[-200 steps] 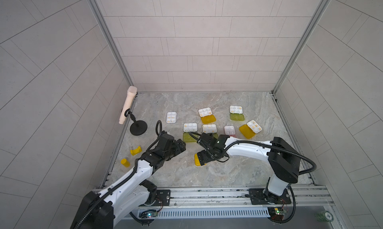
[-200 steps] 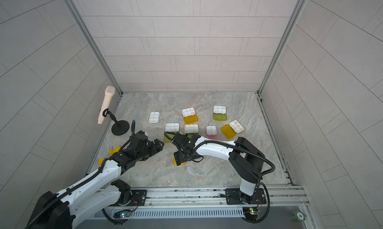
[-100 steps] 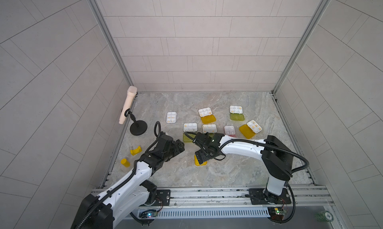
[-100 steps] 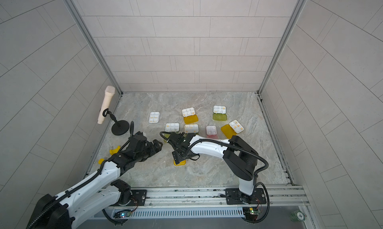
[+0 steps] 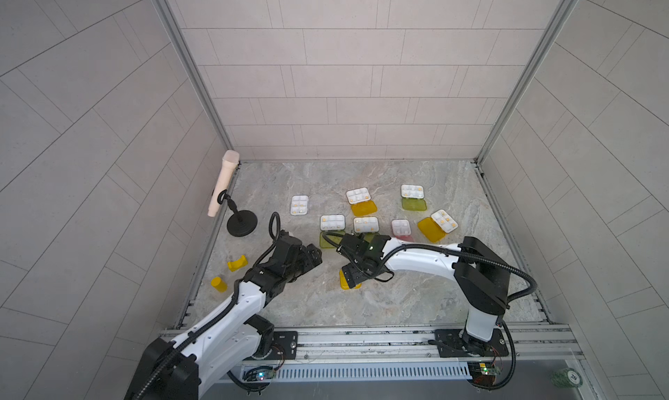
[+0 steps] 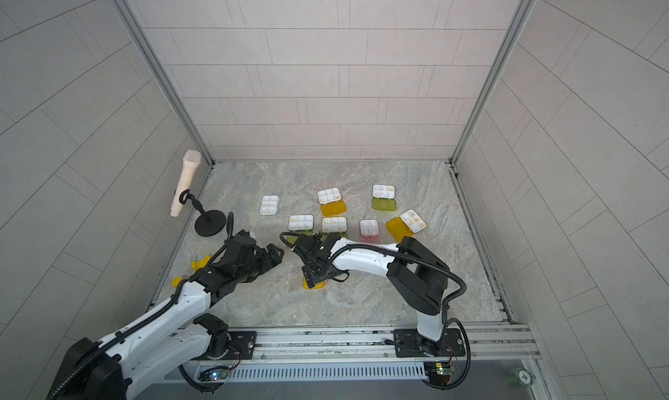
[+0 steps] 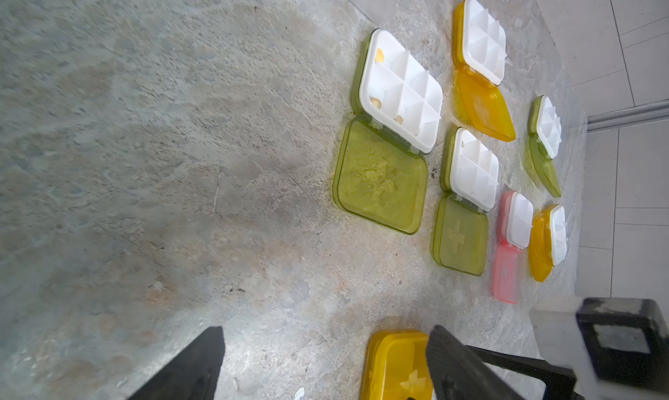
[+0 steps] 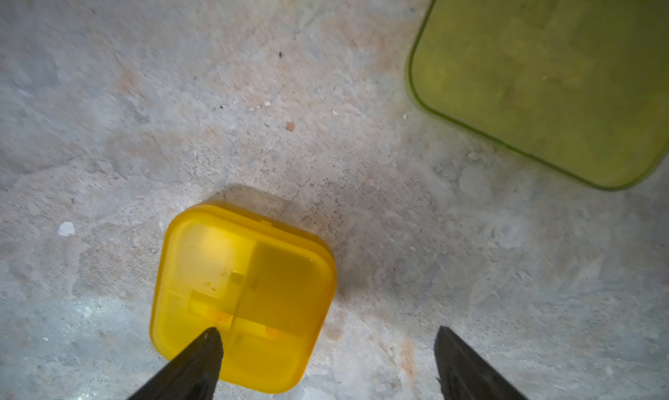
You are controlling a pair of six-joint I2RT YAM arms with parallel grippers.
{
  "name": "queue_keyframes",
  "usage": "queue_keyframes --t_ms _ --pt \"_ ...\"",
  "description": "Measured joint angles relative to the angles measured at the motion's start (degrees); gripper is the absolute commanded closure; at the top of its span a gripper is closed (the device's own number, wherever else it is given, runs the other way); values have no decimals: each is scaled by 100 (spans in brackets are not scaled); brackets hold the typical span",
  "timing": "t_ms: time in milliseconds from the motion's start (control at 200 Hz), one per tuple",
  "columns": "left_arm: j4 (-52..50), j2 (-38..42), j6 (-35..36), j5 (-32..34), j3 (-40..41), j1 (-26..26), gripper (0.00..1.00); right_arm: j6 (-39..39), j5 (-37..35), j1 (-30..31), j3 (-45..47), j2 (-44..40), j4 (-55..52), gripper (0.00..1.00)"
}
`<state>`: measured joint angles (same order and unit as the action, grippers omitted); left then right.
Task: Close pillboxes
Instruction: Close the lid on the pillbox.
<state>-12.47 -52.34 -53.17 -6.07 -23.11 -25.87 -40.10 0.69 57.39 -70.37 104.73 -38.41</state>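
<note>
The right pincer [image 8: 327, 332] stands open, jaws wide and holding nothing. One fingertip [image 8: 202, 351] lies over the lid of the yellow pillbox [image 8: 242, 297], though I cannot tell if it touches. That box is shut and sits alone on the counter [image 5: 398, 307] toward its front edge, about midway between the sides. The left pincer [image 7: 325, 329], also open and empty, hovers near it. Across the counter's middle and back, seven boxes lie open: the two green pillboxes [image 5: 332, 222], the pink pillbox [image 5: 400, 227], the two orange pillboxes [image 5: 444, 220], the rear green pillbox [image 5: 412, 191] and the clear pillbox [image 5: 299, 204], whose lid is hard to make out. By my reckoning, one is closed and seven are left
</note>
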Motion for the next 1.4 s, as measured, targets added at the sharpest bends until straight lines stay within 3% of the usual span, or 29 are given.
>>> queue_keyframes --t_ms 530,1401 --pt "-901 1191 229 404 -232 175 7 33 -275 186 -527 33 -332 3" --pt "-1349 1294 350 560 -345 280 7 -13 -293 354 -590 264 -387 0"
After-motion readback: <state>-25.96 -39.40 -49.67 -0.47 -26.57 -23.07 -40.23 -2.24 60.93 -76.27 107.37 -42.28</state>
